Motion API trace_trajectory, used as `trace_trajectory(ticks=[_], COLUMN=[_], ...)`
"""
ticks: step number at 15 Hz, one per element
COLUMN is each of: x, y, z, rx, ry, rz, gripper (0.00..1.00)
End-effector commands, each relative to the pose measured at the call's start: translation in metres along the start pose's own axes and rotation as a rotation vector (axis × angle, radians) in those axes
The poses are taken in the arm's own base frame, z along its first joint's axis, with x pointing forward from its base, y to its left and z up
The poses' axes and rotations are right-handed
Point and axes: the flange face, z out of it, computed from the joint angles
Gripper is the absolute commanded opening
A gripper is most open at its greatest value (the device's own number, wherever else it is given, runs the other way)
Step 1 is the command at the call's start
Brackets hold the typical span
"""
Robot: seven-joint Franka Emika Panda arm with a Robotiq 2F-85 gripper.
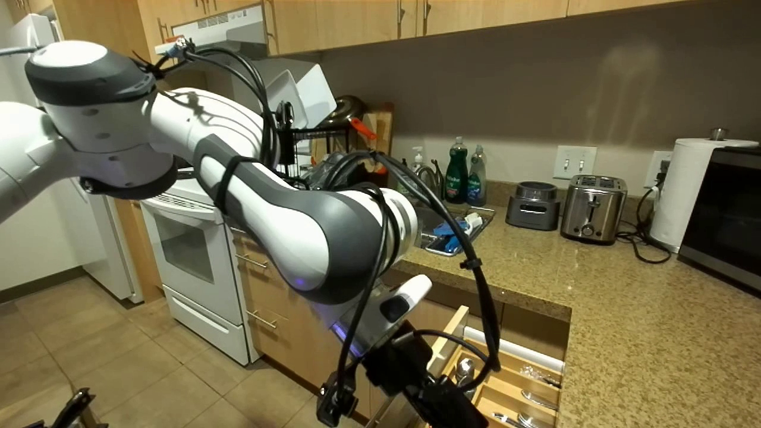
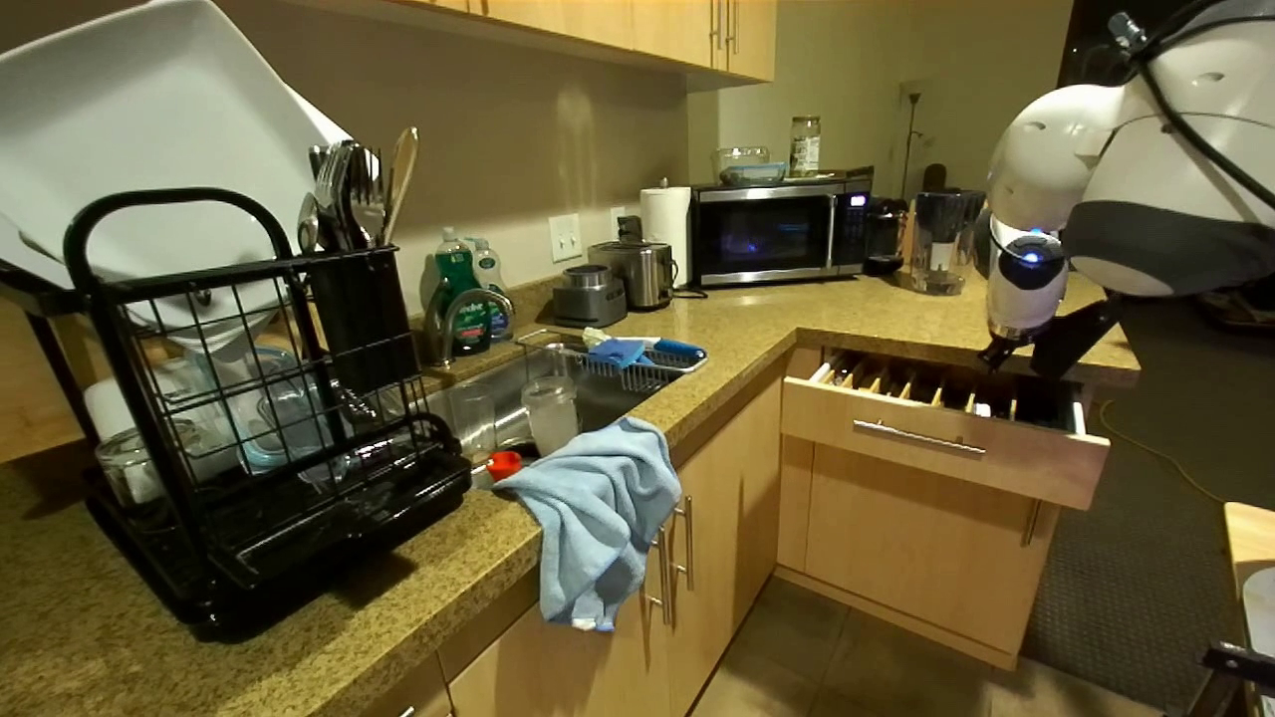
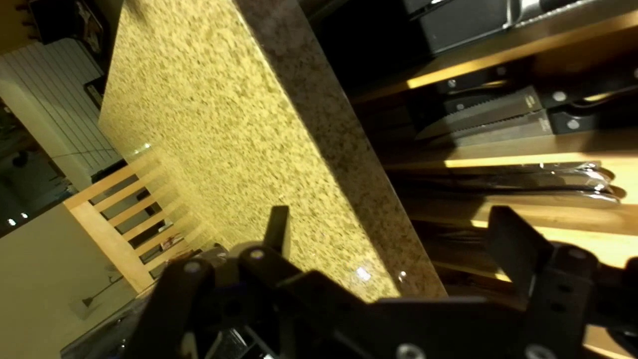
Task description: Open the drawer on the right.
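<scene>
While the drawer (image 2: pixel 946 433) stands open, arm (image 1: pixel 267 208) bent downward, gripper (image 3: pixel 391 229) spread

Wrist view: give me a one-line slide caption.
Tool, jaws apart, framed against the counter and the open drawer with its knives.

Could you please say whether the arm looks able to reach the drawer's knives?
Probably yes: the drawer stands open, the knives lie uncovered, and the gripper is open nearby. In the wrist view, though, the counter edge runs between its fingers, so the gripper may need to shift first.
</scene>
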Motion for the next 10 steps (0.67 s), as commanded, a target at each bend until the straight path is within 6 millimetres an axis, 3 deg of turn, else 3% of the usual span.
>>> trace_trajectory(ticks=[1,5,10], x=[0.007,0.007,-0.010], y=[-0.008,-0.014,-0.023], z=[-0.029,-0.053,-0.065], rx=[0.079,0.209,0.360], ry=[0.025,0.034,0.016], rz=[-0.026,-0.100,-0.170], gripper=[1.00,1.00,1.00])
